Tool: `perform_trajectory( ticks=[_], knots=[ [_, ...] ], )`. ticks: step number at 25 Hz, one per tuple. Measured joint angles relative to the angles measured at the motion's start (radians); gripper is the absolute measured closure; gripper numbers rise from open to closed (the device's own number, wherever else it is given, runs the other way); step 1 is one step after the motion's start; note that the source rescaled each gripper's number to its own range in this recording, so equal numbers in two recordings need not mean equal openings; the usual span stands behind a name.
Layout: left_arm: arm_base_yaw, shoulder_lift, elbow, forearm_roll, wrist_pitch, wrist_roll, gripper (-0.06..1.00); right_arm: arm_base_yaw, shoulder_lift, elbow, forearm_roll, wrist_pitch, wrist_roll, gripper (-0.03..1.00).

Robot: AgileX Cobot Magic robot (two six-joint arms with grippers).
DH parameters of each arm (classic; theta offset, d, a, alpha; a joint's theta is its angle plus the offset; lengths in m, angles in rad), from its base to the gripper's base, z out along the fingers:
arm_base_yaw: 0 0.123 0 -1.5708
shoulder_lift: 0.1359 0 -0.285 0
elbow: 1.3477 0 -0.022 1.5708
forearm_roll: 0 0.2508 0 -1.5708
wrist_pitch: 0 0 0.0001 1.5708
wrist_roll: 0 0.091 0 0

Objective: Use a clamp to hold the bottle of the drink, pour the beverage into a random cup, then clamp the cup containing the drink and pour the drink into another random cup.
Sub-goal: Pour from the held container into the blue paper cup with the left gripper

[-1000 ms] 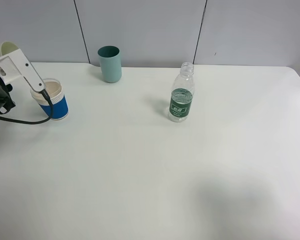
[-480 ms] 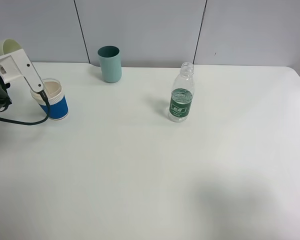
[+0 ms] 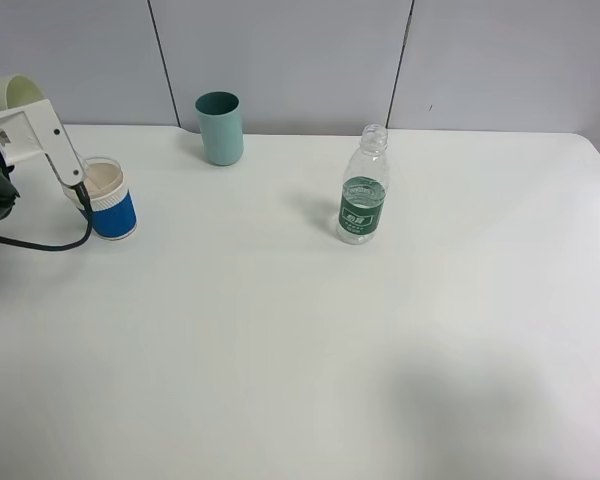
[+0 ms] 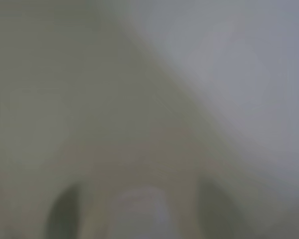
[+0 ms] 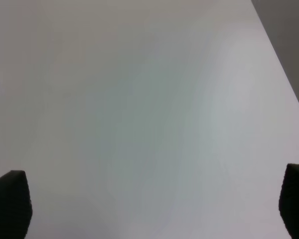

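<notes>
- Left arm (image 3: 20, 135) is at the far left edge of the table (image 3: 300, 350). It holds the pale yellow-green cup (image 3: 8, 92) up high and tipped over, above the blue cup (image 3: 107, 200).
- Left gripper's tips are out of sight in the high view. Its jaws are clamped on the pale yellow-green cup.
- Left wrist pic is a blur, pale stuff v. close to the lens. Can't tell more from it.
- Blue cup stands upright on the table, far left, beige inside showing.
- Teal cup (image 3: 220, 127) stands upright at the far edge, well right of the blue cup.
- Bottle (image 3: 364, 186) stands upright near the middle, no cap, green label. Nothing touches it.
- Drink: too clear to see in any cup.
- Right gripper (image 5: 149, 204): jaws wide apart, nothing between them, only bare table under it. A bit of the bottle shows at the pic's edge.
</notes>
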Motion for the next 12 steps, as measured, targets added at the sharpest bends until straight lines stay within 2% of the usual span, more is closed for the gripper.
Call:
perform_trajectory(
  ticks=[12],
  knots=[
    [0.000, 0.000, -0.002, 0.022, -0.005, 0.095, 0.92, 0.000, 0.000, 0.000, 0.000, 0.000, 0.000, -0.03]
  ],
)
